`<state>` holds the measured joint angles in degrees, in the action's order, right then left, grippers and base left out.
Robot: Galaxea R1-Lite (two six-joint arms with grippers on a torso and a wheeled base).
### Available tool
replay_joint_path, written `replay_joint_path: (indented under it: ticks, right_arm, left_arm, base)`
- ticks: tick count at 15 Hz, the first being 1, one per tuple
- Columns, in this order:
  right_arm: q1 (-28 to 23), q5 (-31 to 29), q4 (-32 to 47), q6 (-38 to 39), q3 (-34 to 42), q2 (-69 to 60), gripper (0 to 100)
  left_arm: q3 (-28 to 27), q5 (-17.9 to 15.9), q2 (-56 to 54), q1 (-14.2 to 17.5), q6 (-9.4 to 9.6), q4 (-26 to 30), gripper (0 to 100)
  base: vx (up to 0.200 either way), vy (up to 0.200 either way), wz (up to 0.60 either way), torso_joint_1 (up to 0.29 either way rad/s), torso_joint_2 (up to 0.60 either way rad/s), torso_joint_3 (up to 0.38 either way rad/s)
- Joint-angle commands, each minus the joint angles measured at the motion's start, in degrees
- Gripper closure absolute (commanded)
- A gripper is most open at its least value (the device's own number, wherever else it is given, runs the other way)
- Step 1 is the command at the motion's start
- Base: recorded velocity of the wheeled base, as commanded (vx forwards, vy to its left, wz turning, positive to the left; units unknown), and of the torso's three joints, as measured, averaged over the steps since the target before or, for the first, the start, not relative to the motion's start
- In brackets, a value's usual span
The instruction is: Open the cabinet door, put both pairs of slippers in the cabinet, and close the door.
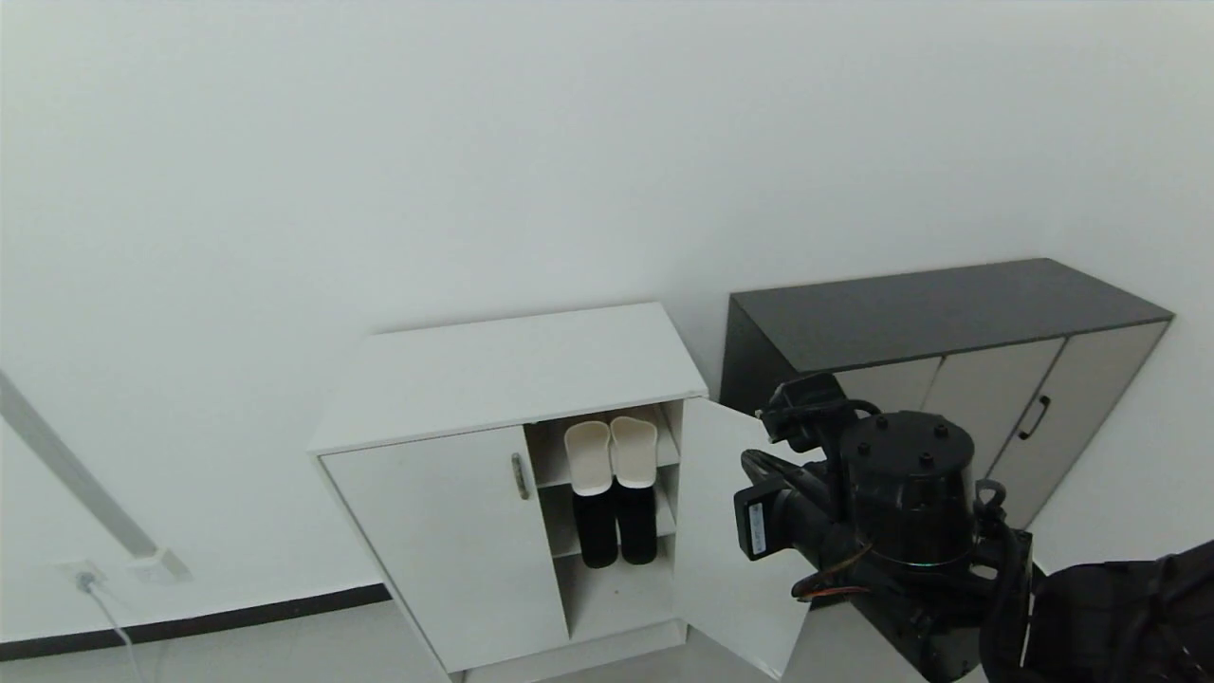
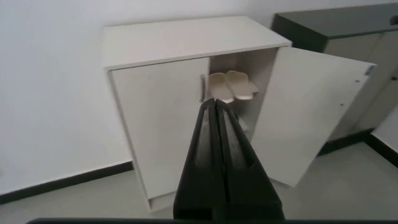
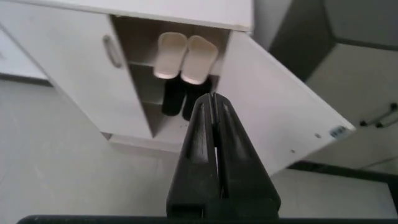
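Observation:
The white cabinet [image 1: 503, 370] stands against the wall with its right door [image 1: 730, 531] swung open and its left door [image 1: 446, 541] closed. A white pair of slippers [image 1: 612, 455] lies on the upper shelf, toes outward. Just below it, a black pair of slippers [image 1: 616, 526] sits on the middle shelf. My right gripper [image 3: 214, 99] is shut and empty, held in front of the opening, short of the black pair [image 3: 171, 99] and beside the open door [image 3: 273, 118]. My left gripper [image 2: 216, 106] is also shut and empty, held back from the cabinet, facing the white pair [image 2: 233, 86].
A dark cabinet [image 1: 948, 313] with grey doors stands to the right, close behind the open door. My right arm [image 1: 901, 493] is in front of it. A wall socket with a cable [image 1: 81, 574] is low on the left. Bare floor lies before the white cabinet.

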<state>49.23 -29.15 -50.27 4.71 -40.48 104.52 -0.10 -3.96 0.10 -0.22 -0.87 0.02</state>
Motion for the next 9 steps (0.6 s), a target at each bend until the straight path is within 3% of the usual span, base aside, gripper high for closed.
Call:
replay_joint_path:
  ticks: [1, 8, 9]
  right_arm:
    - [-1.6, 0.0, -1.9, -0.5, 0.0, 1.7, 100]
    - [-4.0, -0.4, -5.4, -2.7, 0.1, 4.6, 100]
    - [-4.7, -0.4, -5.4, -2.8, 0.0, 4.6, 100]
  left_arm:
    - [-0.1, 0.0, 0.0, 0.1, -0.01, 0.0, 100]
    - [0.0, 0.0, 0.0, 0.1, -0.01, 0.0, 100]
    - [0.0, 0.0, 0.1, 0.1, -0.01, 0.0, 100]
  base:
    - [0.000, 0.000, 0.00, 0.000, 0.00, 0.000]
    - [0.000, 0.000, 0.00, 0.000, 0.00, 0.000]
    - [-0.200, 0.000, 0.00, 0.007, 0.00, 0.002]
